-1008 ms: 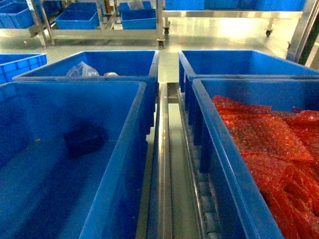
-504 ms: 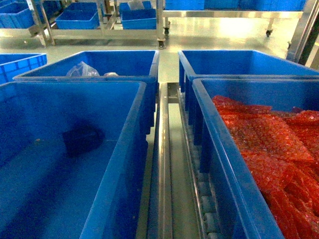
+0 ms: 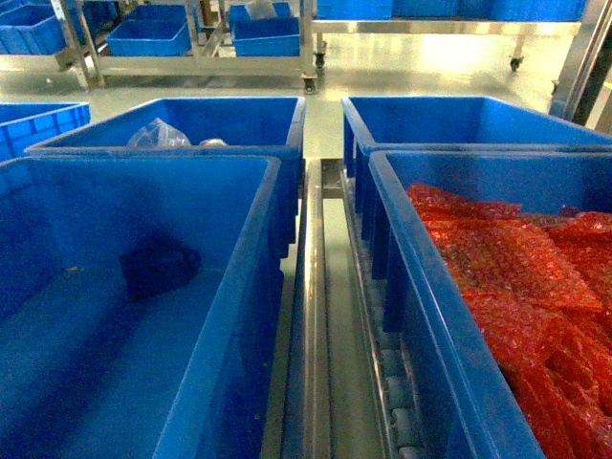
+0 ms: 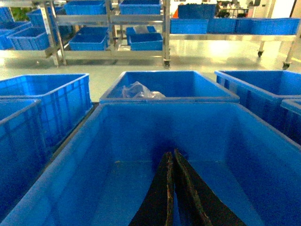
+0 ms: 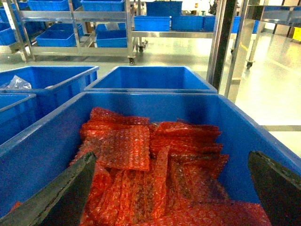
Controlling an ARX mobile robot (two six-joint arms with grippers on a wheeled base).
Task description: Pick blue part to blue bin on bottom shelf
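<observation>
The blue part (image 3: 159, 267) is a small dark blocky piece lying on the floor of the near left blue bin (image 3: 251, 277) in the head view. Neither gripper shows in that view. In the left wrist view my left gripper (image 4: 170, 153) hangs over the same bin (image 4: 70, 155), shut, fingers pressed together with nothing between them. A dark patch sits just past their tips; I cannot tell if it is the part. My right gripper (image 5: 171, 157) is open wide above red bubble wrap (image 5: 141, 155). The bottom shelf's roller track (image 3: 394, 387) runs between the bins.
The near right blue bin (image 3: 421, 306) is heaped with red bubble wrap. Behind stand two more blue bins, the left one (image 3: 239, 120) holding clear plastic bags (image 3: 158, 134). A steel rail (image 3: 314, 316) divides the rows. Racks with blue crates (image 3: 148, 36) stand across the aisle.
</observation>
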